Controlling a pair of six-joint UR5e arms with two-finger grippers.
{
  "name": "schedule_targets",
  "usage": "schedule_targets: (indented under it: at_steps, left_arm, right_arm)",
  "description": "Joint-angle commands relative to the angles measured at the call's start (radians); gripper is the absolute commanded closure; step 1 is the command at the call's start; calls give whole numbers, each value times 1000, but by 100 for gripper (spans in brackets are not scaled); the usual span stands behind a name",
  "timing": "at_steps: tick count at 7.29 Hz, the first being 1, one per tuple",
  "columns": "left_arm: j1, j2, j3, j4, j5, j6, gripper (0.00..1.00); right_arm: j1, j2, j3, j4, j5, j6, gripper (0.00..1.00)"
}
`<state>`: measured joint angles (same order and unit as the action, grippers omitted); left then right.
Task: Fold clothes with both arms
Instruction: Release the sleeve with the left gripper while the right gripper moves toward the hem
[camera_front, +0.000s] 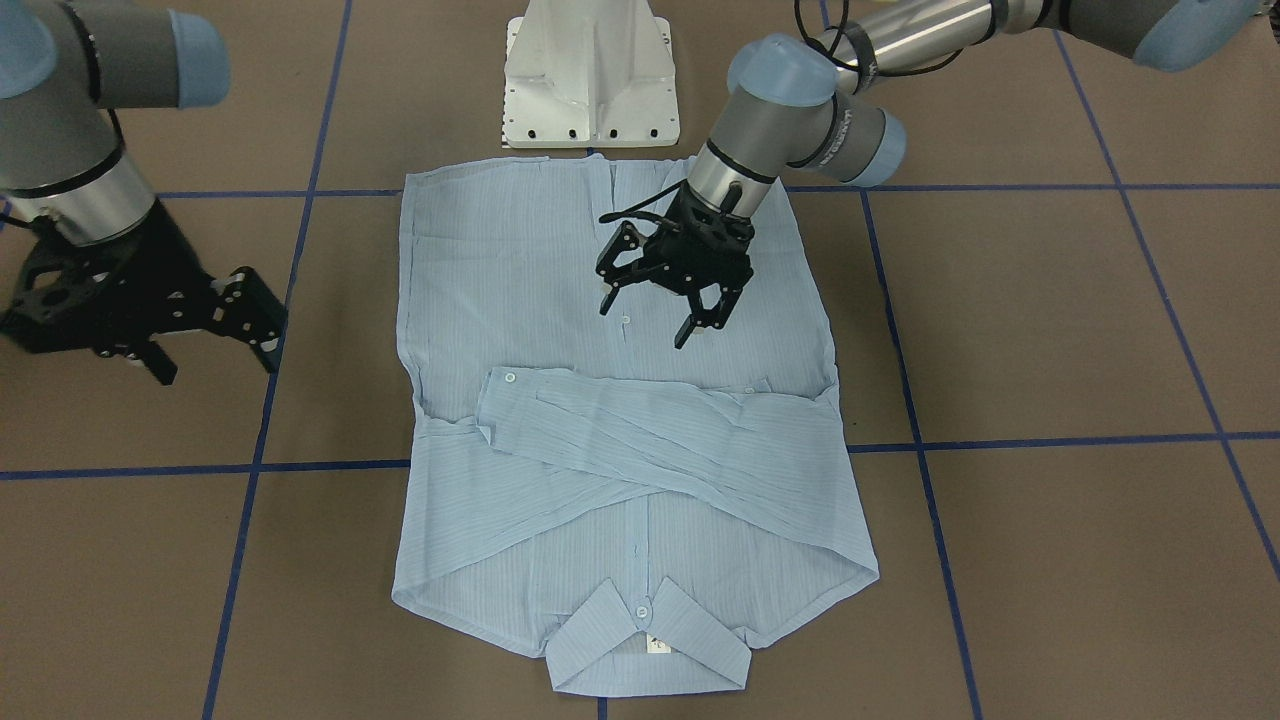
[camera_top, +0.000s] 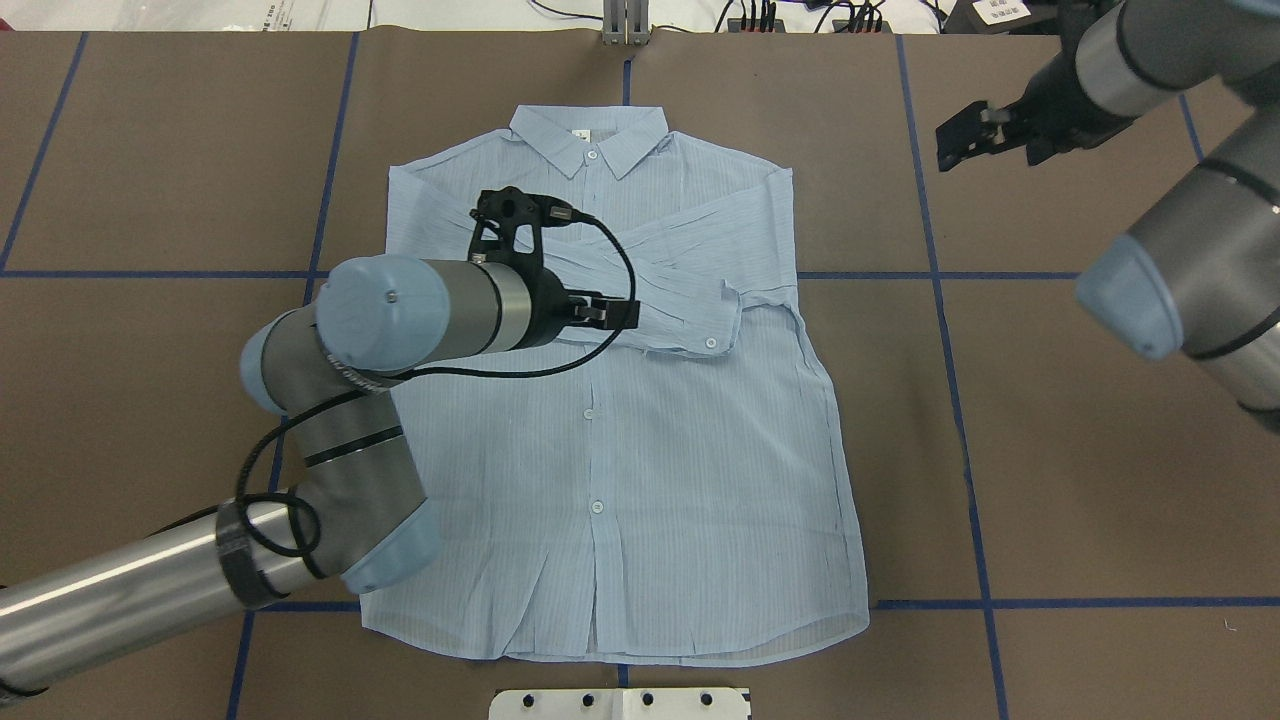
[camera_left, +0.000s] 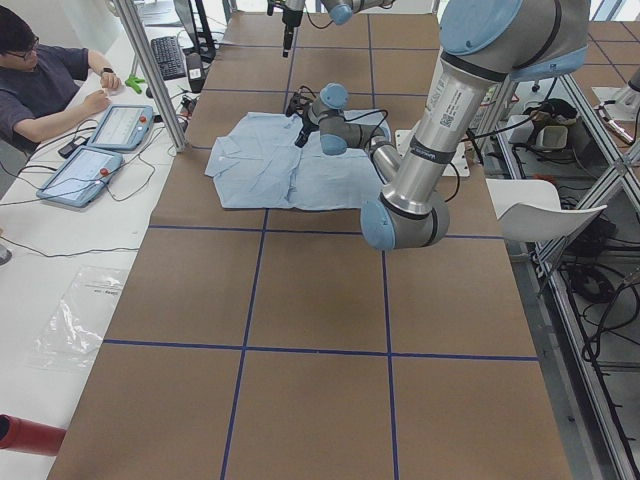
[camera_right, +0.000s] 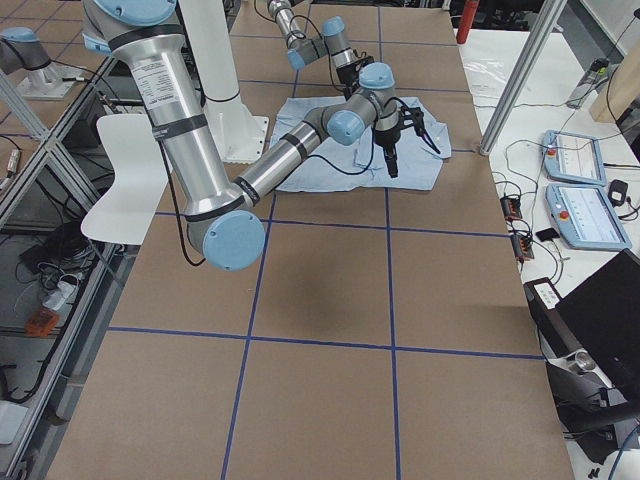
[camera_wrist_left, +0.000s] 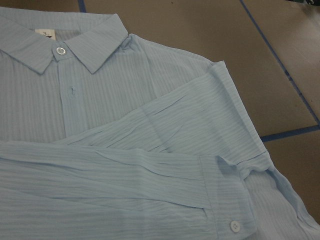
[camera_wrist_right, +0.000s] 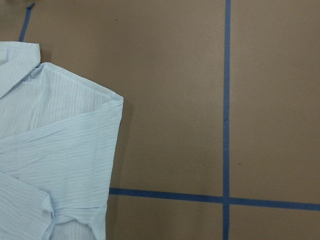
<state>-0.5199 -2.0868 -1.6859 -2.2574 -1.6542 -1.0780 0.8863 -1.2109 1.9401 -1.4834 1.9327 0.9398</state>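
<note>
The shirt (camera_top: 650, 480) lies flat on the table (camera_front: 1050, 320), buttons up, directly beneath the left gripper (camera_front: 650, 318). Behind that gripper, toward the robot, is the hem (camera_top: 620, 655). The gripper itself seems to hover over the lower front, fingers spread and carrying nothing. Just ahead of its fingertips the two sleeves (camera_front: 640, 430) lie crossed over the chest, and farther ahead is the collar (camera_front: 645, 640). The right gripper (camera_front: 215, 365) hangs well off to the right of the left one, over bare table and clear of the cloth, also spread and empty.

With the sleeves already in, the step in hand looks like folding the body. To do it well, each gripper should take the hem corner on its own side and pinch close to the edge so that only the corner lifts. Both should then rise together and travel level toward the collar, so the crease falls square and the thin cloth does not drag the sleeves askew.

The shirt's long axis runs hem to collar, straight away from the robot. The collar points to the far side, and the hem lies nearest the base (camera_front: 590, 80).
</note>
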Motion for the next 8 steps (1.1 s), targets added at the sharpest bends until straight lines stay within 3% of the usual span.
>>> schedule_targets:
  at_steps: [1,2,4,6,8]
  left_arm:
    - [-2,216,-154,9,-25,-8,0]
    - [9,317,-222,15,-25,-17,0]
    - [114,456,-302,15,-13,-161,0]
    - [237,508,-310,33,80,-294,0]
    - [299,507,-330,107,90,-344,1]
  right_arm:
    - [-258,-47,106,0,-220,286,0]
    - [-368,-92,168,0,-321,380,0]
    - [-519,-191,270,9,-423,511,0]
    - [-546,-202,273,20,-443,539,0]
    - [-546,-208,272,20,-443,539,0]
